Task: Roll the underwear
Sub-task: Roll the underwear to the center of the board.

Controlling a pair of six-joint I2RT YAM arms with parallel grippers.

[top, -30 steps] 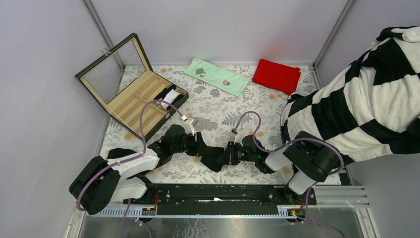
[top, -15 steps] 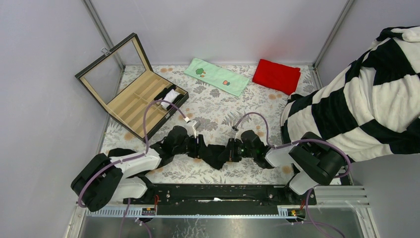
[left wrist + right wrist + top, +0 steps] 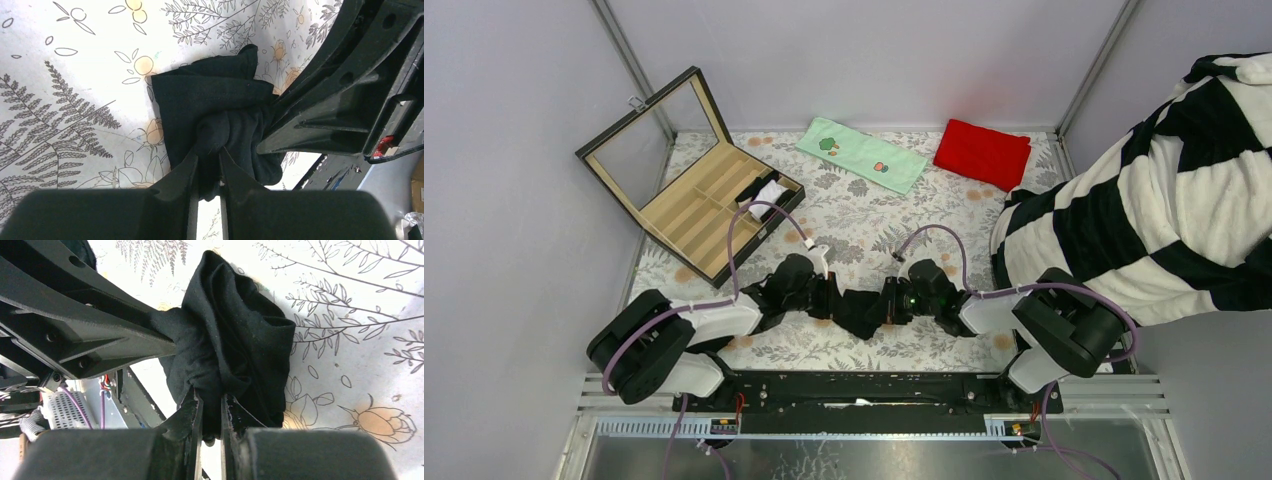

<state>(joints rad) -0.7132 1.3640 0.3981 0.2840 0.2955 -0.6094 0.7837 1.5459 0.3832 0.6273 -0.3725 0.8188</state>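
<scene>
One black underwear (image 3: 859, 309) lies bunched between my two grippers on the floral tablecloth near the front middle. My left gripper (image 3: 834, 297) is shut on its left end; in the left wrist view its jaws pinch the cloth (image 3: 220, 120). My right gripper (image 3: 886, 300) is shut on its right end; in the right wrist view the garment (image 3: 235, 340) is a crumpled wad in front of the jaws. Another black garment (image 3: 664, 308) lies at the left near my left arm. A black roll (image 3: 749, 190) sits in the box.
An open compartment box (image 3: 694, 205) with a raised lid stands at the back left, holding a white roll (image 3: 769, 193). A green towel (image 3: 861, 154) and a red cloth (image 3: 982, 153) lie at the back. A black-and-white striped blanket (image 3: 1144, 190) fills the right side.
Both grippers have barely shifted across the table, with the black underwear bunching between them. The left arm's elbow has swung to the right.
</scene>
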